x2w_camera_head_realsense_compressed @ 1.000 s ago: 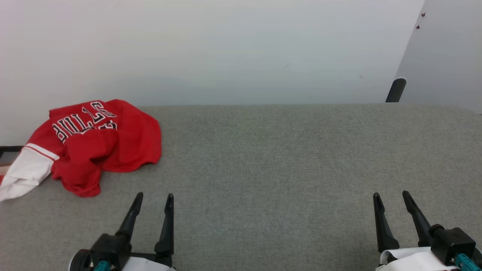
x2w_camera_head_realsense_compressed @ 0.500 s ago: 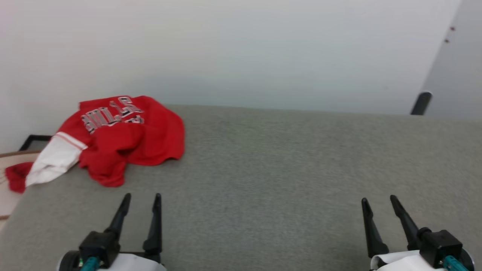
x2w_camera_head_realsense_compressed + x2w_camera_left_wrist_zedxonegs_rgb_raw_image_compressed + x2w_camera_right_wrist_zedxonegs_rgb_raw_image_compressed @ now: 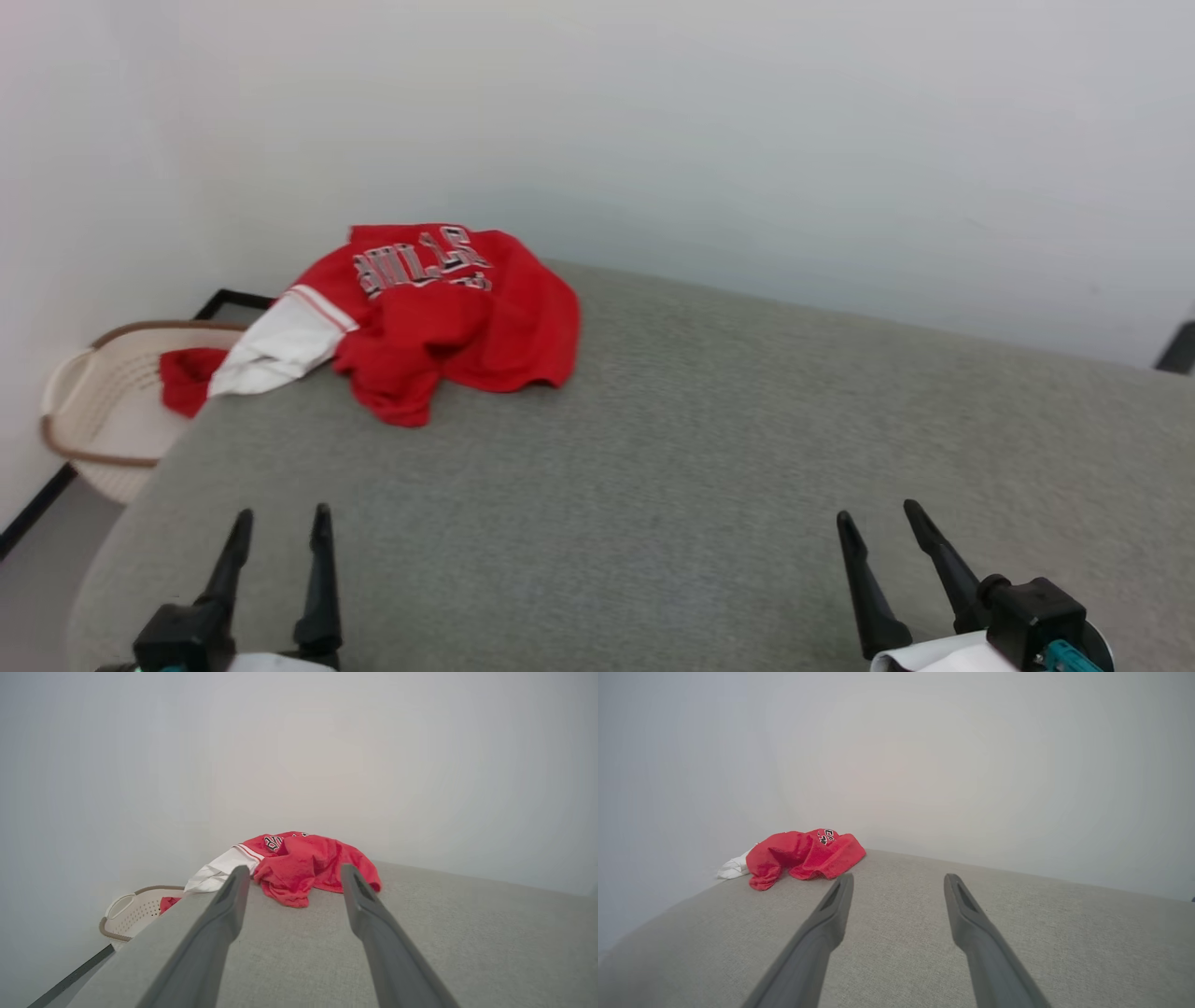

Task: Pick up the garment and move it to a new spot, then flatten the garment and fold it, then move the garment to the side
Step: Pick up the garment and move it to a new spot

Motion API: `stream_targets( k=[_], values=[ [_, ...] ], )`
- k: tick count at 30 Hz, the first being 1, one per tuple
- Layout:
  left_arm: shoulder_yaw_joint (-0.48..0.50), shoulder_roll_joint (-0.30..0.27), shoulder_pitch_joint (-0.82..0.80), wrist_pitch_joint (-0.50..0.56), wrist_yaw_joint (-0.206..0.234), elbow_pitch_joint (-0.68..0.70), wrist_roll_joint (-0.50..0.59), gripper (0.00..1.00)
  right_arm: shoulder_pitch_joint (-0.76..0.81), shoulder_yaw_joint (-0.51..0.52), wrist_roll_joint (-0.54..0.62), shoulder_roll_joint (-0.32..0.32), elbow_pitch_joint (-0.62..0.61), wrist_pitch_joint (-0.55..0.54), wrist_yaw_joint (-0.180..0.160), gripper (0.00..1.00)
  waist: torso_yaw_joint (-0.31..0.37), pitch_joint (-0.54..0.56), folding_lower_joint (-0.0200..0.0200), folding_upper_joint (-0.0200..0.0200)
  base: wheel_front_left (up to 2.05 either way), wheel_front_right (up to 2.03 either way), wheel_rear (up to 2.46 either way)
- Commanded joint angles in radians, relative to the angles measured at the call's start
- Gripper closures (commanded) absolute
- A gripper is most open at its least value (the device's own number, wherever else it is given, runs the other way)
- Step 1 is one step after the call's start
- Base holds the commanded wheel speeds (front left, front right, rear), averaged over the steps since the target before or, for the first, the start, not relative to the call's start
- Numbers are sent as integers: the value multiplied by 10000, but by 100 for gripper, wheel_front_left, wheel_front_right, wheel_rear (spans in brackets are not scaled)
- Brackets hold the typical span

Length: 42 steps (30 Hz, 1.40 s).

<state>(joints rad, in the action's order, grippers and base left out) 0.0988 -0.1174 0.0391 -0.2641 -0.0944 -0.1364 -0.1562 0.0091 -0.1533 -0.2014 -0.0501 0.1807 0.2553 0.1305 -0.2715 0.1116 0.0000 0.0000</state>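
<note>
The garment (image 3: 439,317), a red jersey with a white sleeve and black and white "BULLS" lettering, lies crumpled at the far left corner of the grey padded table (image 3: 653,448); its white sleeve hangs over the left edge. The left wrist view has the garment (image 3: 303,863) straight ahead beyond the fingers. In the right wrist view the garment (image 3: 803,856) sits far off to the left. My left gripper (image 3: 278,527) stands open near the front left edge, well short of the jersey. At the front right my right gripper (image 3: 879,525) is open too, nothing between its fingers.
A cream laundry basket (image 3: 79,420) with a brown rim stands on the floor left of the table, a red cloth scrap (image 3: 187,378) in it. A pale wall runs behind the table. The table's left edge is close to my left gripper.
The whole head view has swung to the left, so the camera turned: the basket and the table's left edge came into sight. The garment lies as before. Both grippers stay open.
</note>
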Motion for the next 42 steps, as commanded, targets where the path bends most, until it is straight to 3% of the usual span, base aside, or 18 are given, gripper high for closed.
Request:
stream_targets(
  k=[1, 8, 16, 22, 30, 36, 42],
  values=[
    [43, -47, 117, 1, 72, 42, -6, 0, -98, -67, -52, 0, 26, 38, 4, 0, -460, 173, 0, 0, 0, 0, 0],
    [140, -55, 179, 63, 145, 117, -181, 0, -136, -158, -61, -2, 110, 66, 6, 0, -608, 111, 0, 0, 0, 0, 0],
    [130, -516, -786, 1093, -144, 457, -959, 0, -342, -51, 144, -5, 81, -11, 4, 0, -87, -509, 0, 0, 0, 0, 0],
    [79, -1502, -2348, 2606, -314, 801, -2049, 0, -703, 155, 508, -5, -250, -160, 6, 0, 520, -1648, 0, 0, 0, 0, 0],
    [238, -3351, -5287, 4647, -366, 329, -3666, 0, -1505, 347, 936, -5, -749, -295, 4, 0, 1366, -3517, 0, 0, 0, 0, 0],
    [358, -4397, -7144, 5995, -367, -816, -4647, 0, -1948, 426, 1106, -3, -1025, -249, 4, 0, 1970, -4657, 0, 0, 0, 0, 0],
    [-182, -5276, -8851, 7093, -370, -2521, -5240, 0, -2345, 423, 1278, -3, -1305, -213, 4, 0, 2433, -5599, 0, 0, 0, 0, 0]
  ],
)
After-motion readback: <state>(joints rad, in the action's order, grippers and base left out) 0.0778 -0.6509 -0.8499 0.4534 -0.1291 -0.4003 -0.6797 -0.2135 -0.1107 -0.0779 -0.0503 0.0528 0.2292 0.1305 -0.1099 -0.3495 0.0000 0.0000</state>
